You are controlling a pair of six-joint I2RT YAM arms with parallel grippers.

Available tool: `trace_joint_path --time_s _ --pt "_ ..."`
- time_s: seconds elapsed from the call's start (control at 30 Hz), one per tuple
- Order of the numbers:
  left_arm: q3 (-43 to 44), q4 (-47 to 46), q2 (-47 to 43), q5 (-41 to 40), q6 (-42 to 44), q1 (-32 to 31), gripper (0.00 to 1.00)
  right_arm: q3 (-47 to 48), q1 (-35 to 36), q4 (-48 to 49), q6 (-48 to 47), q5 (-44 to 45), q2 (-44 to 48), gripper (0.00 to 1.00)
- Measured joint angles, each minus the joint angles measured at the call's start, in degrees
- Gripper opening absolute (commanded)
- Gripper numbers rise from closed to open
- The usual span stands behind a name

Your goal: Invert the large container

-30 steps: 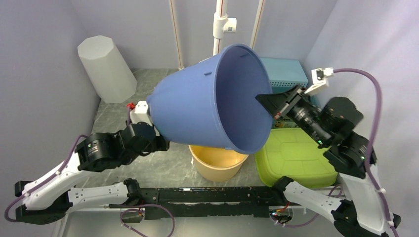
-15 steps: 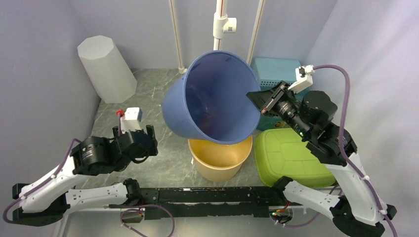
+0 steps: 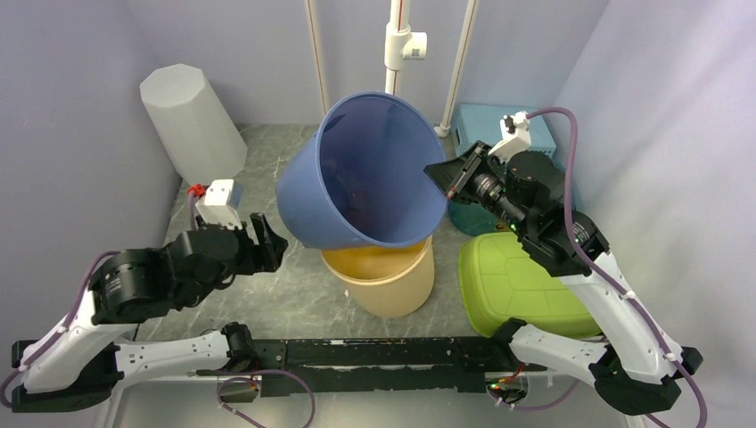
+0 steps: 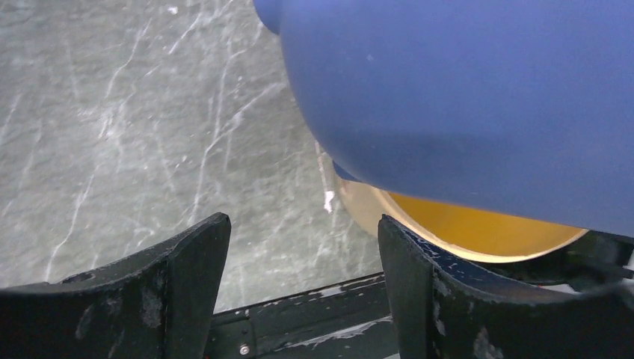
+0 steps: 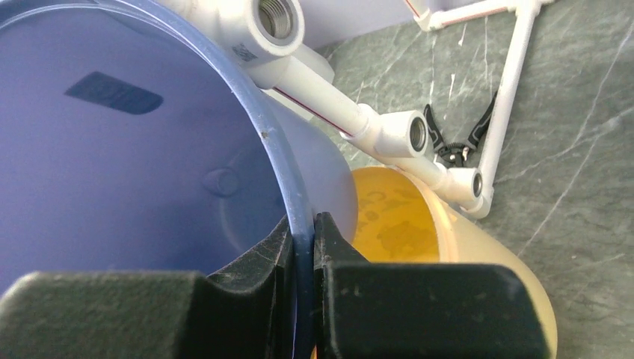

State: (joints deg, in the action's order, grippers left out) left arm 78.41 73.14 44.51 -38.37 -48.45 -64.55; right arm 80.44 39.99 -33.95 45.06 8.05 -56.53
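- The large blue container hangs tilted over the middle of the table. Its mouth faces up and toward the near edge, and its lower side is over the yellow bucket.
- The right fingers pinch narrowly on its rim, one inside and one outside.
- The left fingers are spread wide and hold nothing, near the container's left side.

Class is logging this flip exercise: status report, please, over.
Right gripper shut on rim of blue container. Left gripper open, clear of it. Tilted, mouth up, not yet inverted. Yellow bucket directly beneath.
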Motion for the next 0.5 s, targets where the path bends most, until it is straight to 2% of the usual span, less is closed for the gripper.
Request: trace_joint_path --time_s 0.5 --pt "9.9 -4.0 0.5 1.6 7.6 0.0 0.72 5.2 0.0 -0.5 -2.6 -1.8 -0.1 0.00"
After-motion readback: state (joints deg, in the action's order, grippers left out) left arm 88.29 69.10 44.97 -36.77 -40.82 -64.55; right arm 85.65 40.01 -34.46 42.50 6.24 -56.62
